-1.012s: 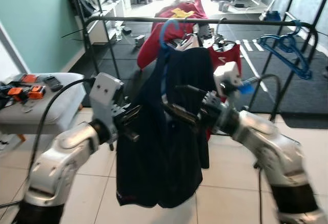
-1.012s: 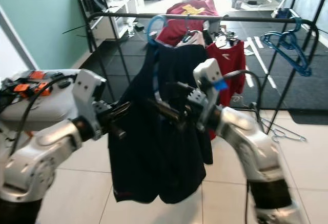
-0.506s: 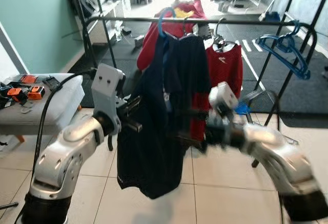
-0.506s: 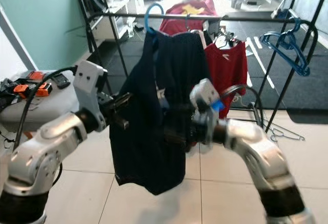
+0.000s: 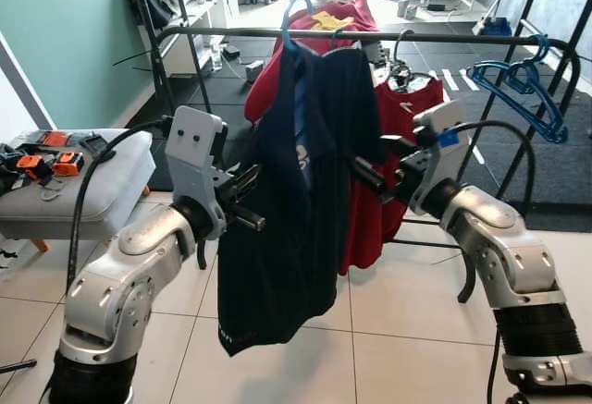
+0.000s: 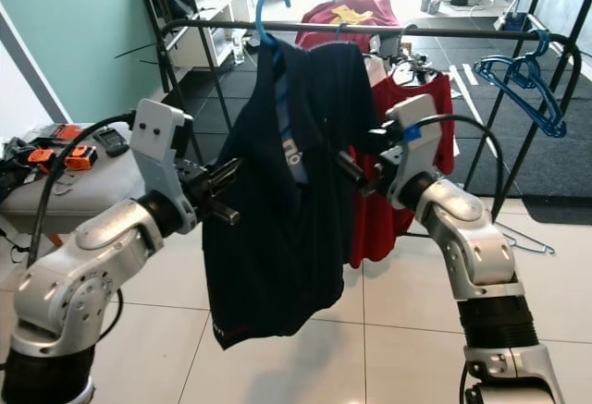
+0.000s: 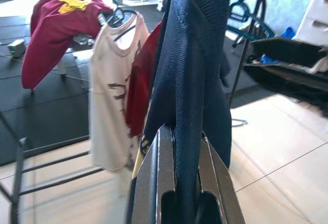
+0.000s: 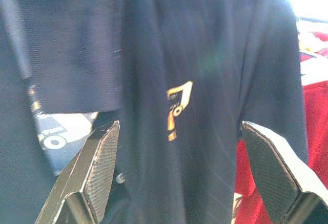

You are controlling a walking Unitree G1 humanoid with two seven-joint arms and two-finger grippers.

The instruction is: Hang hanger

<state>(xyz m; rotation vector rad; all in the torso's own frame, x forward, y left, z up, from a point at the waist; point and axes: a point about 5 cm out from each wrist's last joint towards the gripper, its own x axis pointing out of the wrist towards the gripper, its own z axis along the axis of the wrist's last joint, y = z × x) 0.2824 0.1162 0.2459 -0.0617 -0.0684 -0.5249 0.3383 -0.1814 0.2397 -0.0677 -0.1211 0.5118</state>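
A black clothes rail (image 5: 388, 37) crosses the upper part of the scene, and everything here is placed relative to it. A blue hanger (image 6: 269, 5) has its hook raised at the rail's height near its left end; whether the hook already rests on the bar cannot be told. A dark navy shirt (image 5: 296, 201) hangs from this hanger, draping well below the rail. The left gripper (image 5: 242, 202), below the rail and on the shirt's left side, has its two black fingers (image 7: 154, 183) closed narrowly on a fold of the navy fabric. The right gripper (image 5: 368, 175), below the rail on the shirt's right side, has its jaws spread wide, with the fabric between them but not pinched. Further right on the rail hang a red shirt (image 5: 393, 182) and empty blue hangers (image 5: 518, 85); a pale shirt (image 7: 110, 111) hangs behind. A grey bench (image 5: 65, 187) holding small tools sits below and left of the rail. The likely risks: if the hook is not fully over the bar when the left gripper lets go, hanger and shirt could drop to the tiled floor (image 5: 398, 330); pulling on the pinched cloth could also drag the shirt off the hanger's shoulders.
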